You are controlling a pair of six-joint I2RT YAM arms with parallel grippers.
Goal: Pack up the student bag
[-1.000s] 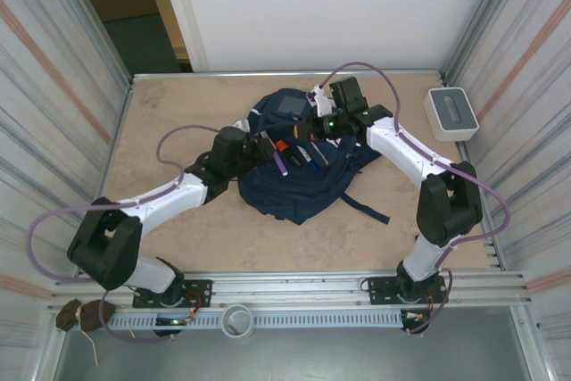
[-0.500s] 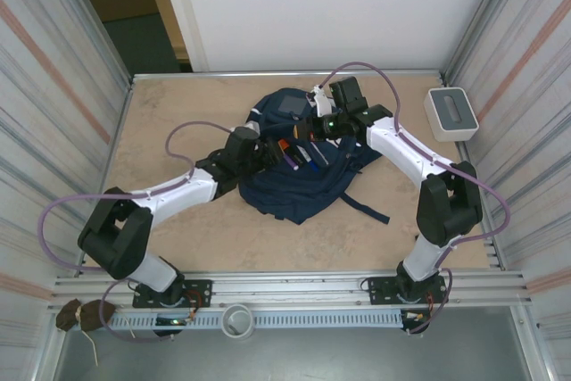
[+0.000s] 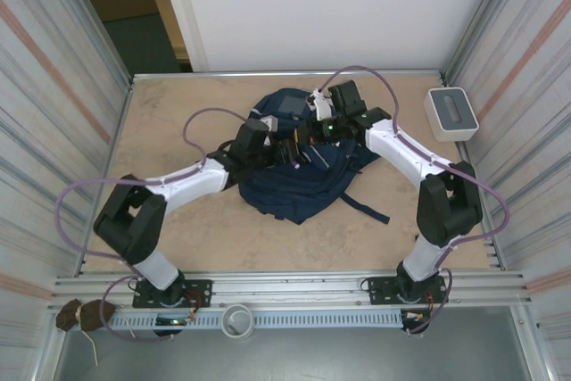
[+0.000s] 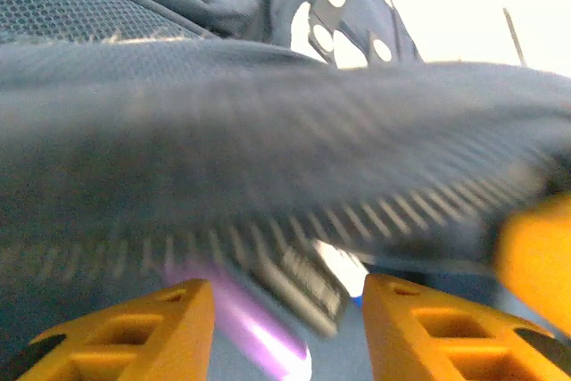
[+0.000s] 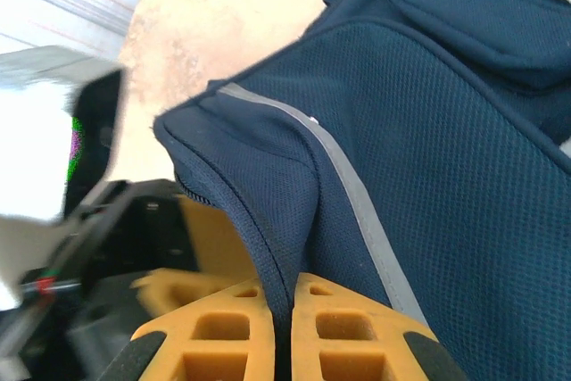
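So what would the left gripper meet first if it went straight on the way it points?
Probably the zipped edge of the bag, stretched across just ahead of the open left gripper. A purple pen lies between its fingers. The wrist view is blurred, so depth is unsure.

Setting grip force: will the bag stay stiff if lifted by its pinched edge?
Probably floppy: the bag lies slumped, its fabric folded thin in the right gripper. Likely only that edge would rise. The coarse weave looks unlikely to slip.
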